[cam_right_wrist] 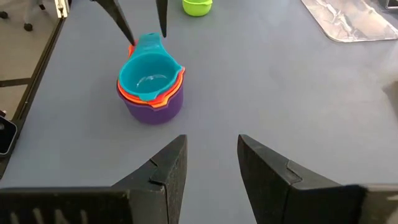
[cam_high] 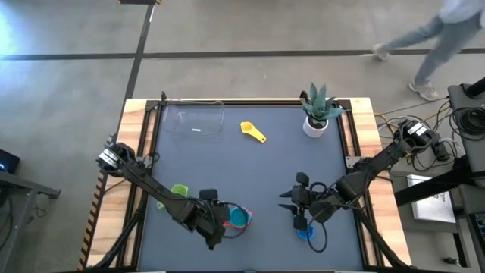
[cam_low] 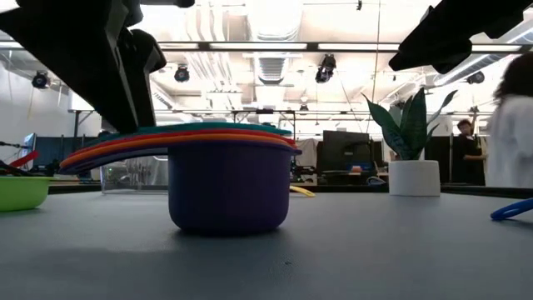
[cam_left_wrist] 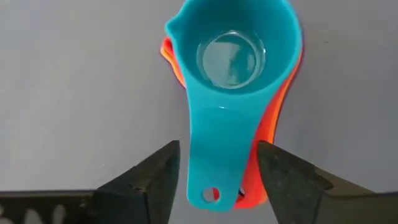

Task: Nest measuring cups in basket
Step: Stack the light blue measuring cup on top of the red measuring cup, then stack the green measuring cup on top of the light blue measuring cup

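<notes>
Left gripper hovered over the near part of the tabletop, fingers spread, one on each side of the light blue cup's flat handle, apart from it on both sides. The bowl of that cup lay just beyond the fingertips. It sat topmost in a nested stack: orange cup and a red one showing as thin rims beneath, purple cup at the base, standing on the tabletop.

Green cup rested alone beside the left arm, behind the fingers and well apart from the stack.

Right gripper hovered well above the near right of the tabletop, fingers spread with nothing between them, pointed toward the stack, which stood well ahead of the fingertips. Blue cup lay by this gripper, partly hidden under it in the high view.

Yellow cup lay far off at the back of the tabletop, between the basket and the potted plant. Basket stood at the far left, with no cup seen inside it.

A person showed on the floor beyond the table.
</notes>
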Available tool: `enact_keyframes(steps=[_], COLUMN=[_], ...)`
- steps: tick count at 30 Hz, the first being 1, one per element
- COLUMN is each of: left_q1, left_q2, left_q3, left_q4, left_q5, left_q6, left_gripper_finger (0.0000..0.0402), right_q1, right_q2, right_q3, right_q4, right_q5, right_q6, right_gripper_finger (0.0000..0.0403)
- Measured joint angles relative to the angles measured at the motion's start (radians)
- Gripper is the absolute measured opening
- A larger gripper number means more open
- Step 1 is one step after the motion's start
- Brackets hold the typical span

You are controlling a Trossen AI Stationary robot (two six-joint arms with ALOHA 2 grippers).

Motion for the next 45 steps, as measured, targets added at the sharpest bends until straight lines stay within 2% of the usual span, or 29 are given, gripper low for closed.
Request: enact_keyframes(steps=[4,7,10,13,14,15,18,23,28,35,39,45], left_q1=[0.0,-0.003,-0.029,-0.079,-0.089,-0.095,-0.093,-0.099,-0.112,-0.124,-0.124,-0.124], left_q2=[0.0,-0.002,-0.007,-0.023,-0.034,-0.05,-0.107,-0.237,-0.399,-0.605,-0.654,-0.64], left_q3=[0.032,0.097,0.148,0.146,0.129,0.104,-0.002,-0.183,-0.33,-0.564,-0.646,-0.686], left_q4=[-0.037,-0.22,-0.437,-0.574,-0.601,-0.62,-0.598,-0.512,-0.468,-0.322,-0.235,-0.239], left_q5=[0.034,0.045,-0.018,-0.126,-0.144,-0.121,0.01,0.111,0.128,0.23,0.257,0.272], left_q6=[0.008,-0.026,-0.07,-0.123,-0.151,-0.179,-0.245,-0.308,-0.407,-0.552,-0.577,-0.589], left_gripper_finger=[0.0227,0.0238,0.0238,0.0235,0.0234,0.0233,0.0232,0.0232,0.0232,0.0232,0.0233,0.0235], right_q1=[0.0,0.0,0.0,0.003,0.004,0.004,0.004,0.004,0.005,0.005,0.004,0.005], right_q2=[0.0,0.0,0.0,0.0,0.0,0.0,0.0,0.0,0.0,0.0,0.0,0.0], right_q3=[0.0,0.0,0.0,0.0,0.0,0.0,0.0,0.0,-0.001,-0.005,-0.005,-0.006], right_q4=[0.0,0.0,0.0,0.0,-0.001,0.0,0.001,0.003,0.005,0.004,0.005,0.005], right_q5=[0.0,0.0,0.0,-0.002,-0.002,-0.002,-0.002,-0.001,-0.002,-0.001,-0.001,0.0], right_q6=[0.0,0.0,0.0,0.0,0.001,0.006,0.016,0.017,0.03,0.035,0.029,0.027], right_gripper_finger=[0.0132,0.0132,0.0132,0.0132,0.0132,0.0132,0.0132,0.0132,0.0132,0.0132,0.0132,0.0132])
